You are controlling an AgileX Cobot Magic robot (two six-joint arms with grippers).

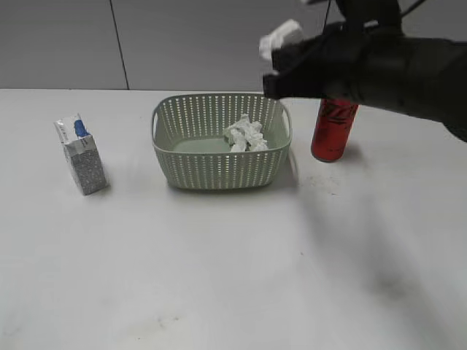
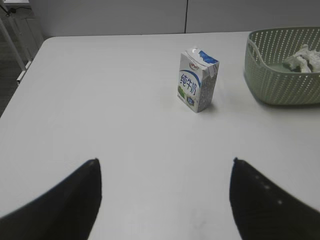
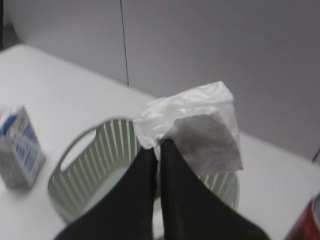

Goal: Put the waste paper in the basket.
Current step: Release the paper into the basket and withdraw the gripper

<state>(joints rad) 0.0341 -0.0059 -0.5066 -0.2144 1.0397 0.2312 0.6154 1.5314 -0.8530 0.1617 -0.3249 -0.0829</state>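
White table (image 1: 219, 277), grey panelled wall behind. Landmark: basket (image 1: 219, 164), pale green, slotted sides, long axis running left-right in the exterior view, handle cutouts at the two short ends.

Exterior view: one crumpled paper wad (image 1: 246, 135) lies inside the basket, right of its centre. Right gripper (image 1: 271, 64) is above the basket's right rear corner, pinching a second wad (image 1: 281, 36) that sticks up past the fingertips. Red can (image 1: 333, 130) stands upright just right of the basket; milk carton (image 1: 82, 153) stands well left of it, apart.

Right wrist view only: jaws closed together on the held wad's lower edge, basket below.

Left wrist view only: left gripper (image 2: 165, 172) spread wide, empty, carton's printed face towards it.
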